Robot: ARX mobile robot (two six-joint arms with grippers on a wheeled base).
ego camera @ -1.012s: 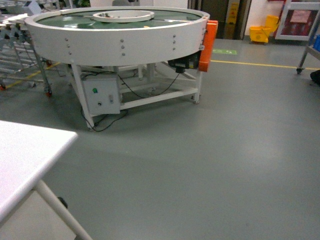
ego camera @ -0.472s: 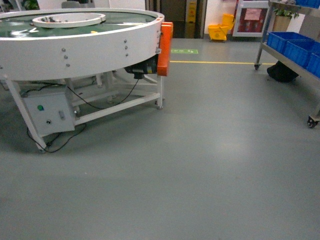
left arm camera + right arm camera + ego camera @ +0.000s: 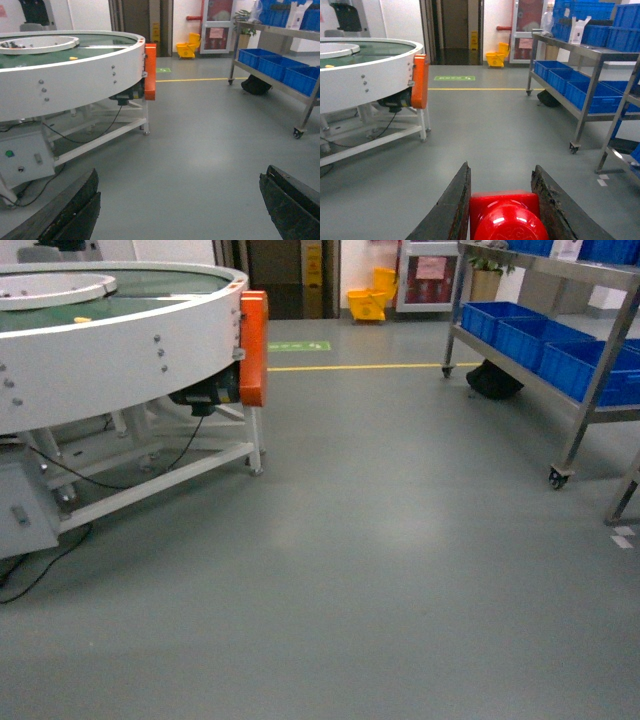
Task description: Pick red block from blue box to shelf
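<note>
Bright overhead light, soft floor (image 3: 400,570) glare, slight blur.

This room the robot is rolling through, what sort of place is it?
Probably a factory or warehouse floor: a big round white conveyor table, a steel shelf of blue crates, and yellow floor tape. The right gripper carries a red block.

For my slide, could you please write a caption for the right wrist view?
Right gripper holding the red block, facing the steel shelf with blue crates.

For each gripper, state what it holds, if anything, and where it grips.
Right gripper clamps the red block by its two opposite sides. Left gripper is open, holding nothing.
</note>
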